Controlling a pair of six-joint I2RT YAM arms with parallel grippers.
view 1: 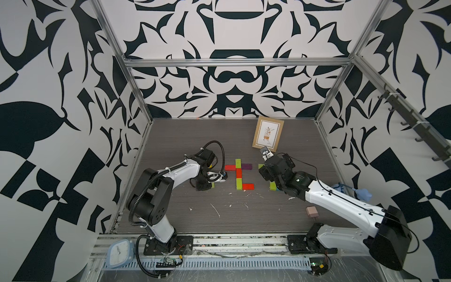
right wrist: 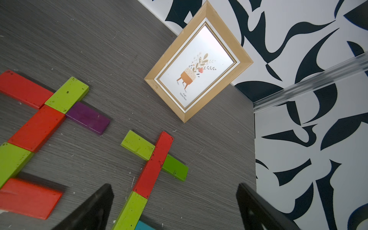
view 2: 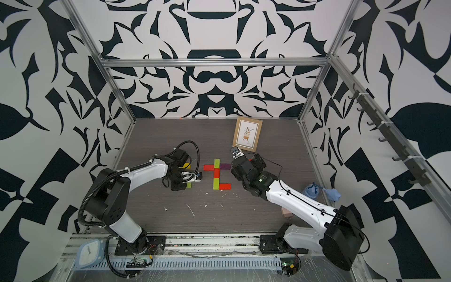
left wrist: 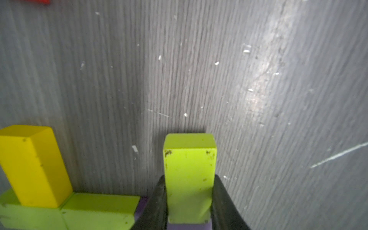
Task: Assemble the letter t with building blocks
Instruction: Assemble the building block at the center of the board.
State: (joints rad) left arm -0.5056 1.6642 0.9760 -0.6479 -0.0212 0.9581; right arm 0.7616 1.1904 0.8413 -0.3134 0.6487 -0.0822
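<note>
- Blocks formed a lowercase t at the centre of the grey surface (view 1: 195, 136) in both top views. A lime green top block (view 1: 238, 163), a red stem block (view 1: 238, 173) and a lime green lower block (view 1: 239, 184) ran end to end. A red crossbar block (view 1: 230, 167) and a purple block (view 1: 246, 166) flanked the stem, and a red foot block (view 1: 248, 186) turned out at the base.
- Left end effector (left wrist: 189, 179) was clamped on a lime green brick (left wrist: 189, 165) to the left of the letter, its fingers pressing the two long sides. A yellow block (left wrist: 33, 165) rested on flat lime green pieces (left wrist: 95, 209) just beside it. Whether the brick was clear of the purple piece (left wrist: 189, 226) beneath it could not be told.
- Right end effector (right wrist: 174, 188) hung with its jaws wide apart and nothing between them. It was above a second cluster to the right of the letter, where a red brick on edge (right wrist: 154, 165) crossed a lime green crosspiece (right wrist: 137, 144), near a wooden picture frame (view 1: 268, 133).
- Letter appeared largely complete. What seemed left was finding a place for the gripped brick, if it had one, while loose pieces lay on both sides.
</note>
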